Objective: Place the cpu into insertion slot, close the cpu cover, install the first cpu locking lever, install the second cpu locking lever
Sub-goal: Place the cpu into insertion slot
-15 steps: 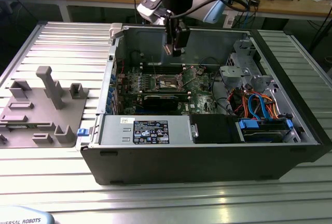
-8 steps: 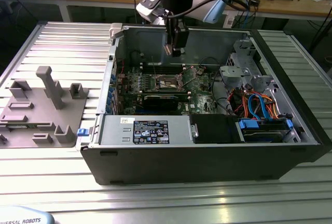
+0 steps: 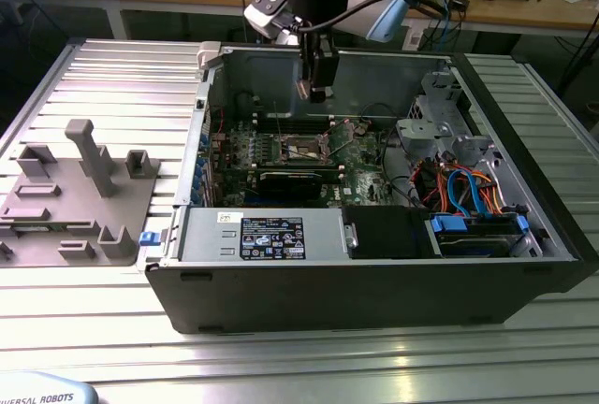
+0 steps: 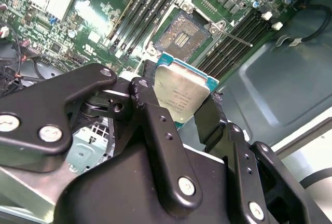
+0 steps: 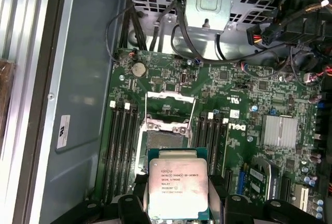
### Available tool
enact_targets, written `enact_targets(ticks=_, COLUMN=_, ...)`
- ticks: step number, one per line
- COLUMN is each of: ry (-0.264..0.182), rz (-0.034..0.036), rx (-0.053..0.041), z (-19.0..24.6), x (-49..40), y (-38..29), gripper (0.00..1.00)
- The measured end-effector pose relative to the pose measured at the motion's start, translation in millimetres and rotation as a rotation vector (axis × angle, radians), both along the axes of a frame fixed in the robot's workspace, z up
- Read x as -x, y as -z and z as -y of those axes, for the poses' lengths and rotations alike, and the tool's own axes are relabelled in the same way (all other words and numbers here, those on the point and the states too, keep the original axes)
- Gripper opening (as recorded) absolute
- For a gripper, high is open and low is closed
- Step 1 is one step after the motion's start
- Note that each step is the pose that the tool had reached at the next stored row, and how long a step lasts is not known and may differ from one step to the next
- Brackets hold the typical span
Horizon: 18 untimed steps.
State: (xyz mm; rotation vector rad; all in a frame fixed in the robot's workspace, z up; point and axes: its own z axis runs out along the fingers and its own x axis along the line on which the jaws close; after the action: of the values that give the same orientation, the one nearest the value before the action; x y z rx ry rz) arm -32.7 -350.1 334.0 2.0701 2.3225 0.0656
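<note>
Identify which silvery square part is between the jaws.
The cpu, flat-topped and clamped at two edges, off the board. The cpu cover is an open frame hinged at the insertion slot; the finned heatsink sits on the board.

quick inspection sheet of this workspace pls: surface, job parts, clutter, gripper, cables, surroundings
surface: slotted metal table carrying an open computer case.
job's things: cpu held above the insertion slot, not seated; cpu cover swung open.
clutter: grey fixture tray on the table at the exterior view's left.
grippers: gripper shut on the cpu.
cables: orange and blue cables inside the case; black cables beside the board.
surroundings: workbench behind, with loose items.
</note>
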Motion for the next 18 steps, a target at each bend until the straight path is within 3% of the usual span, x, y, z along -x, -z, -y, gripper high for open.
enact_targets(ticks=5, ry=0.037, rz=-0.0146, rx=0.0002, z=0.0, x=-0.1, y=-0.1, gripper=0.54)
enact_targets(ticks=18, ry=0.099, rz=-0.0146, rx=-0.0004, z=0.0, x=-0.2, y=0.1, gripper=0.54)
